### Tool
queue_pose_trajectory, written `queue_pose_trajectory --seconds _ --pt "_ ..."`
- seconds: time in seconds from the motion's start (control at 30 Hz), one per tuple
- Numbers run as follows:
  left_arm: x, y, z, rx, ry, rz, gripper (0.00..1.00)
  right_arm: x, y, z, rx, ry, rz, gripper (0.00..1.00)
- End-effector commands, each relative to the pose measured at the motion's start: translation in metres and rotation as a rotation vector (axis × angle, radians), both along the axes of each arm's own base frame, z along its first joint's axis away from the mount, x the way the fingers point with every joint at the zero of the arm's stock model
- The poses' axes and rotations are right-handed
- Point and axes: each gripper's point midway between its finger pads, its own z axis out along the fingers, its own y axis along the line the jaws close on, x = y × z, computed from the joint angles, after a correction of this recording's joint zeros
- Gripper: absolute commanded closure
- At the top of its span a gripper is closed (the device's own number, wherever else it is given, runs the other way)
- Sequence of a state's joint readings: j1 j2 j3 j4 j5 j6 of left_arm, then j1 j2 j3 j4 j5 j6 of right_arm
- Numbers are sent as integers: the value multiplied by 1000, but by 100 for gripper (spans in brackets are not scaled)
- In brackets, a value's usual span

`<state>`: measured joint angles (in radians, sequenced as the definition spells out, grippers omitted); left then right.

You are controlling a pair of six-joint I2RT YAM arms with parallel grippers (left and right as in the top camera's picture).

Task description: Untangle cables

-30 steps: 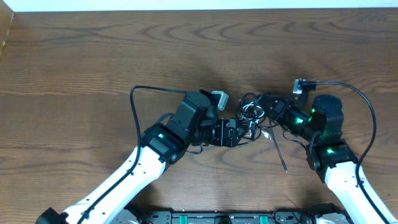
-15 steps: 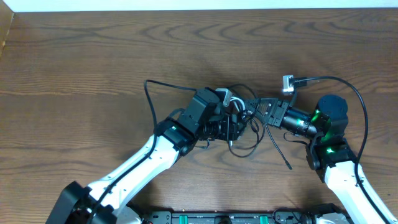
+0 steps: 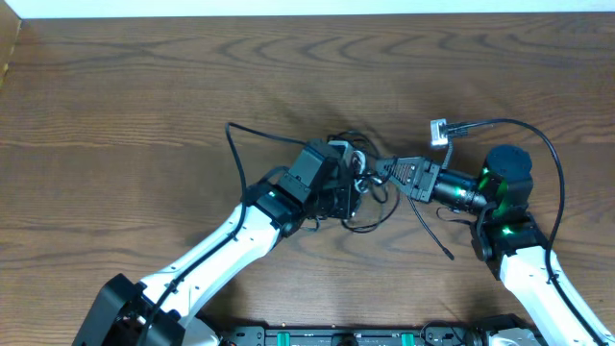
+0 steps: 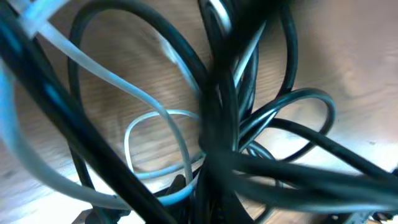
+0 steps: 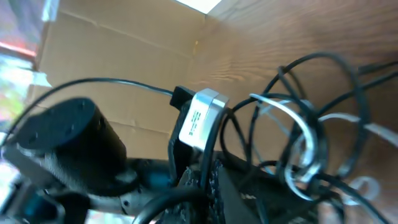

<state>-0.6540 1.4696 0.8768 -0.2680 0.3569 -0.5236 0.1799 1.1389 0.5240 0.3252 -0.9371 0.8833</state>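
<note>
The cables (image 3: 371,204) form a knot of thin black cords with one white cord at the table's middle. One black end (image 3: 438,240) trails toward the front right. My left gripper (image 3: 354,194) is in the knot from the left and shut on the cables. In the left wrist view, black loops (image 4: 219,112) and a white loop (image 4: 155,118) fill the frame and hide the jaws. My right gripper (image 3: 383,169) reaches in from the right. It is shut on a black cord (image 5: 210,163) between its fingertips, with more loops (image 5: 298,143) beyond.
The thicker arm cable of the left arm (image 3: 233,152) arcs out to the left of the knot. The right arm's cable and its silver plug (image 3: 439,131) rise behind the right wrist. A cardboard edge (image 3: 8,48) stands at the far left.
My left gripper has pushed down into the knot and gone from open to shut. The right gripper has risen slightly and moved left and toward the front, still shut.
</note>
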Motion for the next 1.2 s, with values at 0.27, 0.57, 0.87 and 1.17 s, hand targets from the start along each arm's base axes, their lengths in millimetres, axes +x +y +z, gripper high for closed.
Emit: queue_pose_trajectory --seconds 0.27,0.57,0.87,1.17 --pt "20 65 4 52 29 195 92 53 -64 -39 -334 -41 -447 95" --pt "12 68 97 -130 -199 191 92 61 -107 -52 -479 -41 -597 87" --pt "-10 80 175 -271 -424 189 92 52 -153 -34 -494 -51 -717 60" --pt "2 74 182 -311 -447 207 92 6 -97 26 -258 -223 -389 36"
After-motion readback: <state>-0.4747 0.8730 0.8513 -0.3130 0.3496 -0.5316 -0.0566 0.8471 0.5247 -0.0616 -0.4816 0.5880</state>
